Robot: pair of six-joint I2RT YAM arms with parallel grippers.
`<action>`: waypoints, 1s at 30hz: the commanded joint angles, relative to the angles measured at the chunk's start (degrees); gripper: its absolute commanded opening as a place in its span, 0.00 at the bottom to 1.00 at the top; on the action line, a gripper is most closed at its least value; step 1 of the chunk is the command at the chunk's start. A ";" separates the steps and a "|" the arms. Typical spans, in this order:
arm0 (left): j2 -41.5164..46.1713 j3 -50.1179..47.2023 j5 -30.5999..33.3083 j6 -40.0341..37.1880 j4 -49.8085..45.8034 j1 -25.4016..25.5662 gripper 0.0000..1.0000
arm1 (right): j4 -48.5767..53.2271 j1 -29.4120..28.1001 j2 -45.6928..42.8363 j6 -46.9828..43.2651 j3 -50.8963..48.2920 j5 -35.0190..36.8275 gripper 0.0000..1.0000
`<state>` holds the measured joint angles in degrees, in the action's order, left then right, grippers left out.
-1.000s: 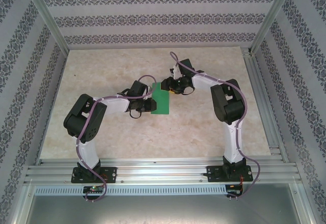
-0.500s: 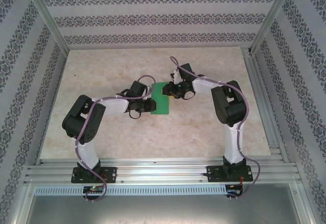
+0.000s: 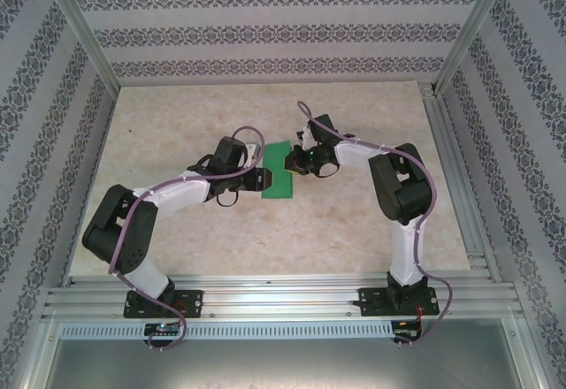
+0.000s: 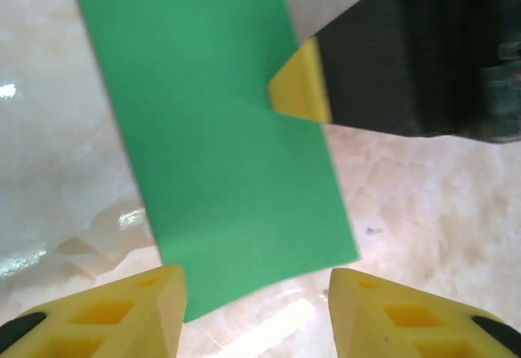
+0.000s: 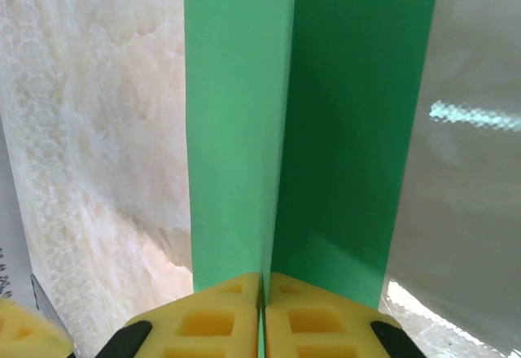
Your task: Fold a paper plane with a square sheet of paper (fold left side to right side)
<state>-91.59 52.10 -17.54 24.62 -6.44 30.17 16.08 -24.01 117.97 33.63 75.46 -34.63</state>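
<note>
Top external view: folded green paper (image 3: 279, 171) lies mid-table between both arms. The right gripper (image 3: 296, 161) is clamped onto its right edge; the left gripper (image 3: 259, 178) stands open at its left edge. The table (image 3: 177, 124) is marbled beige, and patterned walls (image 3: 265, 35) surround it. The right gripper hides the pinched edge.

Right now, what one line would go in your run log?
left claw: open | right claw: shut on green paper | green paper: narrow rectangle between both claws
</note>
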 commanded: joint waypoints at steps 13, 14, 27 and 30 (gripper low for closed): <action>-2.93 4.82 14.23 -17.47 -4.68 13.51 0.61 | 6.54 -0.51 -1.51 5.41 3.76 -0.33 0.09; -3.92 5.74 15.02 -17.82 -5.36 14.05 0.61 | 6.73 -0.51 -1.46 5.32 3.89 -0.30 0.08; -15.45 17.02 28.58 -19.08 -13.54 18.74 0.57 | 8.00 -0.60 -1.00 4.69 4.69 -0.16 0.08; -15.96 17.52 28.70 -19.26 -13.77 19.03 0.48 | 8.00 -0.60 -0.81 4.63 4.61 -0.04 0.08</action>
<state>-107.00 67.94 8.08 6.37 -17.74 48.36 23.62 -24.01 117.91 38.09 78.43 -34.61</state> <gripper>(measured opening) 0.499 0.081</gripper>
